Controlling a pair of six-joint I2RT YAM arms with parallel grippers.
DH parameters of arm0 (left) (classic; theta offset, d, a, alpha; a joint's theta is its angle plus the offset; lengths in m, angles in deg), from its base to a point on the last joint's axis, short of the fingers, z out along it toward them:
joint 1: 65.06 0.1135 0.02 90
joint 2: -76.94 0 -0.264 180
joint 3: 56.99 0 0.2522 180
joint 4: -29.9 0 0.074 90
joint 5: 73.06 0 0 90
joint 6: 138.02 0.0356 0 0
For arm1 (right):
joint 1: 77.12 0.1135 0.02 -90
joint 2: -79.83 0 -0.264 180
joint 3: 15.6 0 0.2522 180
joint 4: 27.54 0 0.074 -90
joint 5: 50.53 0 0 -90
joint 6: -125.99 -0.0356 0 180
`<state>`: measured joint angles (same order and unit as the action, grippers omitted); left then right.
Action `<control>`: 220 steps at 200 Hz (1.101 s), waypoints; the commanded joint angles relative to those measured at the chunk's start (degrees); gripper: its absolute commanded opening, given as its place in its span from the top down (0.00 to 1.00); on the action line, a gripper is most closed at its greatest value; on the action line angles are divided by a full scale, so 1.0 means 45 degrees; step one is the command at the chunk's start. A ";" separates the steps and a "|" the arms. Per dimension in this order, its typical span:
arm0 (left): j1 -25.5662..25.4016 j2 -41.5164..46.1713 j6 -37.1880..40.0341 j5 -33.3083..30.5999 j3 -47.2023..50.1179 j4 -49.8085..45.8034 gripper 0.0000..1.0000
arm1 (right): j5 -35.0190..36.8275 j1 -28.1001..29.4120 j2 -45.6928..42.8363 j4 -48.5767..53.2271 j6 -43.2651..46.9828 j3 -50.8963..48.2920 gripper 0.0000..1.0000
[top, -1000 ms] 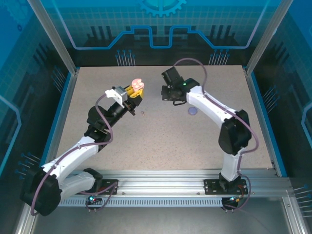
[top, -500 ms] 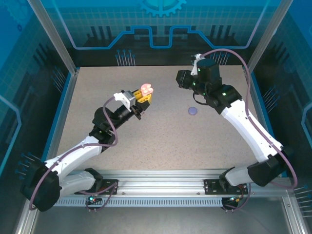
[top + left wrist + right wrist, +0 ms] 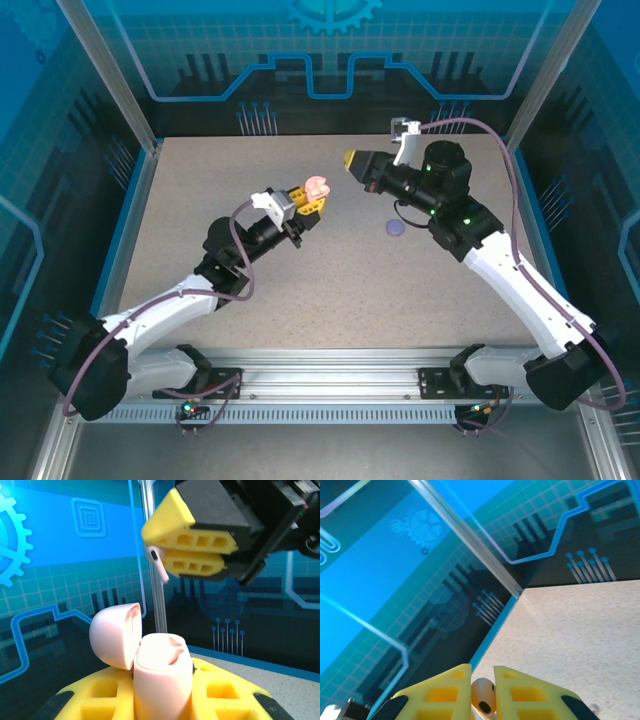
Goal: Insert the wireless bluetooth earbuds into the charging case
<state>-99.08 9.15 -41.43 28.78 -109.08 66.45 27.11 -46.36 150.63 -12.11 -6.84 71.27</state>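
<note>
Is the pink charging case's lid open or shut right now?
Open: the lid hangs hinged back beside the pink charging case, its hollow inside showing, and the case's top is uncovered.

Speckled beige tabletop (image 3: 340,280), blue circuit-patterned walls (image 3: 200,50), aluminium corner posts (image 3: 108,75), slotted rail (image 3: 330,375) at near edge

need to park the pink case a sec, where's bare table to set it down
Widest bare table: the near strip between left arm and right arm, up to the front rail. The far left corner is bare. Crowded mid-table: the pink case in the left gripper faces the earbud in the right gripper, a purple disc lying nearby.
</note>
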 commanded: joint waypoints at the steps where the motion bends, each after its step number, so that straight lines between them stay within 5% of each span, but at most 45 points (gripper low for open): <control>1: -0.0155 -0.0181 0.0201 -0.0169 -0.0448 0.0924 1.00 | -0.0829 0.0323 -0.0513 -0.2006 -0.0374 -0.0628 0.85; 220: -0.0471 -0.0566 -0.0078 -0.0435 -0.0945 0.1068 1.00 | -0.0631 0.1230 -0.0345 -0.3535 -0.0518 -0.2026 0.89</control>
<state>-100.64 6.49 -41.67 27.67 -111.11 69.03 24.00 -41.74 148.43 -25.88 -8.70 62.72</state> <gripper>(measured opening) 0.213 0.119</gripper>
